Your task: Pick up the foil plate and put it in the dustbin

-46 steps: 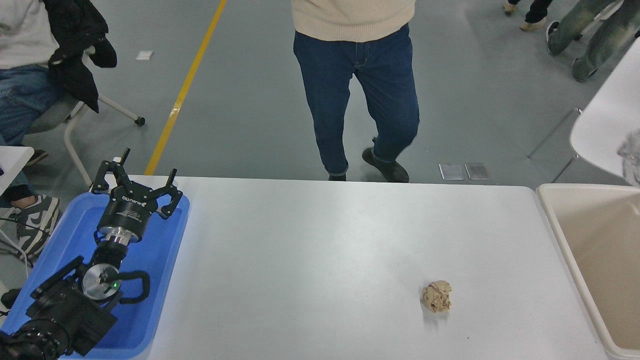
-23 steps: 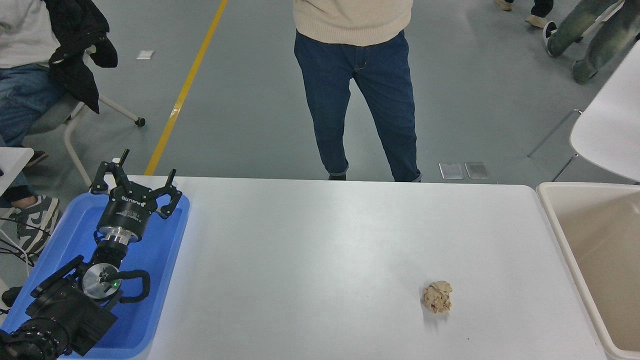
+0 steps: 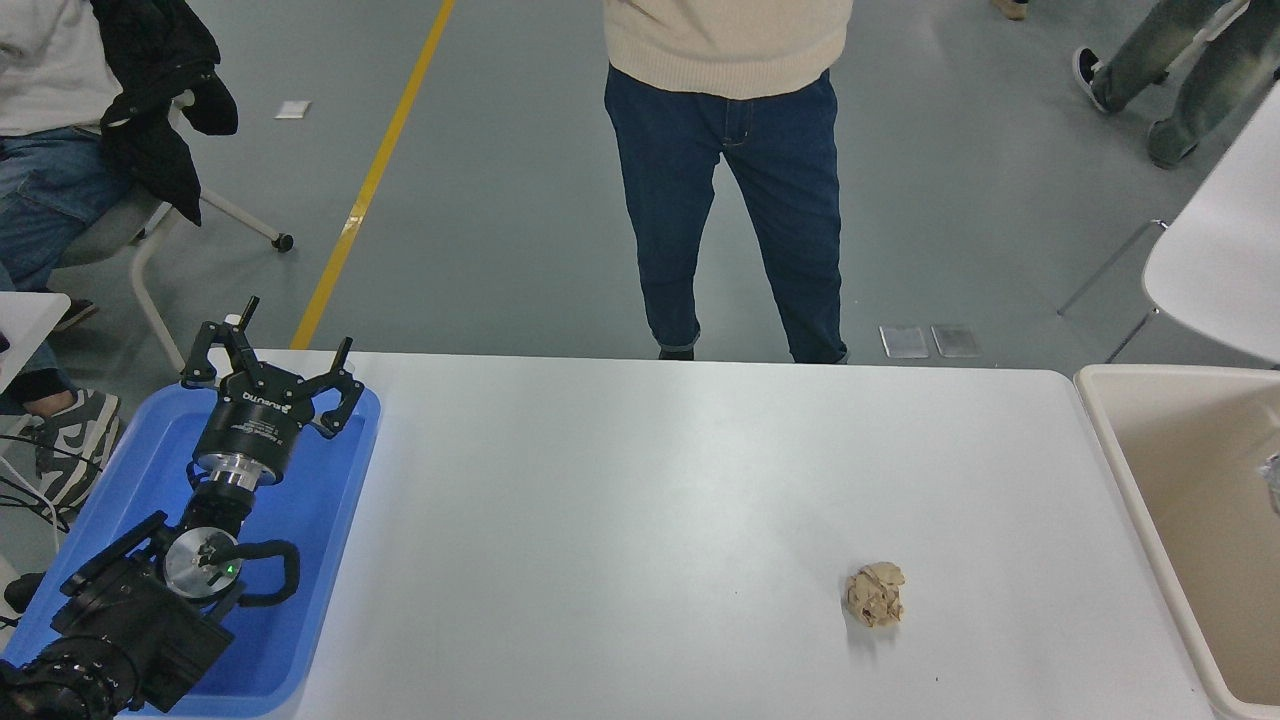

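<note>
My left arm lies parked at the lower left, stretched out over the blue tray (image 3: 330, 500), and its left end effector (image 3: 270, 365) hangs above the tray's far end with the fingers spread wide and nothing between them. My right end effector is out of view, so I cannot tell its state.

On the white counter (image 3: 640, 480), toward the near right, sits a small crumpled brown paper ball (image 3: 874, 594), alone and well apart from the tray and from my arm. The surface around it is bare white, and nothing lies between the ball and the bin to its right.

The dustbin (image 3: 1110, 440) stands just beside the counter's right edge, its thick cream rim running along it and its deep plain inside open to view. At the picture's right edge, inside the bin's outline, a small silvery crinkled scrap shows: this looks like the foil plate (image 3: 1272, 470), though only a sliver is in view.

Beyond the counter's far edge a person in a cream sweater and dark jeans (image 3: 735, 190) stands close to it, near the middle. Farther left, a seated person on a chair (image 3: 140, 240) draped with a black jacket. At the far right, a white chair and a person's legs.
</note>
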Tool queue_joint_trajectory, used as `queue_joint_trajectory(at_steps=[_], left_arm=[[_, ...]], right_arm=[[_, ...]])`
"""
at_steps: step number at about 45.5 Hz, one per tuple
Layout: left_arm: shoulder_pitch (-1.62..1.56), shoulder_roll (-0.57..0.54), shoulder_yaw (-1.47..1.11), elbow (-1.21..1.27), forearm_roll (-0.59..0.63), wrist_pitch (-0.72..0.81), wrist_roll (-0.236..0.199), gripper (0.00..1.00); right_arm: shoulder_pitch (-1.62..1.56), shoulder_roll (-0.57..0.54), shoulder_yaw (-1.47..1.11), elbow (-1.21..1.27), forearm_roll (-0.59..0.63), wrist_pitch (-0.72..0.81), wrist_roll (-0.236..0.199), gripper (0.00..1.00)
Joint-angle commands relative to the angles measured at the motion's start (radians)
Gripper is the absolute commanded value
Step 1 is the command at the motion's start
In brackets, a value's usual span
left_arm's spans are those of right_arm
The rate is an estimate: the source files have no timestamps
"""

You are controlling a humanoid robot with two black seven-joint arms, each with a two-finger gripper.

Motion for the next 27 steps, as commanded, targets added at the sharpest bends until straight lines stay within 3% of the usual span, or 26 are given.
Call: queue_joint_trajectory(at_steps=[1, 20, 22, 24, 27], left_arm=[[0.0, 0.0, 0.0, 0.0, 0.0, 0.0, 0.0, 1.0], [0.0, 0.0, 0.0, 0.0, 0.0, -0.001, 0.0, 1.0], [0.0, 0.0, 0.0, 0.0, 0.0, 0.0, 0.0, 1.0], [0.0, 0.0, 0.0, 0.0, 0.0, -0.001, 0.0, 1.0], [0.0, 0.0, 0.0, 0.0, 0.0, -0.001, 0.0, 1.0]], right_arm=[[-0.187, 0.097, 0.088, -0.08, -0.004, -0.289, 0.002, 0.0], [-0.216, 0.175, 0.086, -0.085, -0.003, -0.447, 0.006, 0.0], [-0.218, 0.19, 0.084, -0.087, -0.004, -0.492, 0.006, 0.19], [-0.218, 0.198, 0.086, -0.09, -0.003, -0.559, 0.006, 0.47], [-0.218, 0.204, 0.091, -0.09, -0.001, -0.637, 0.006, 0.68]])
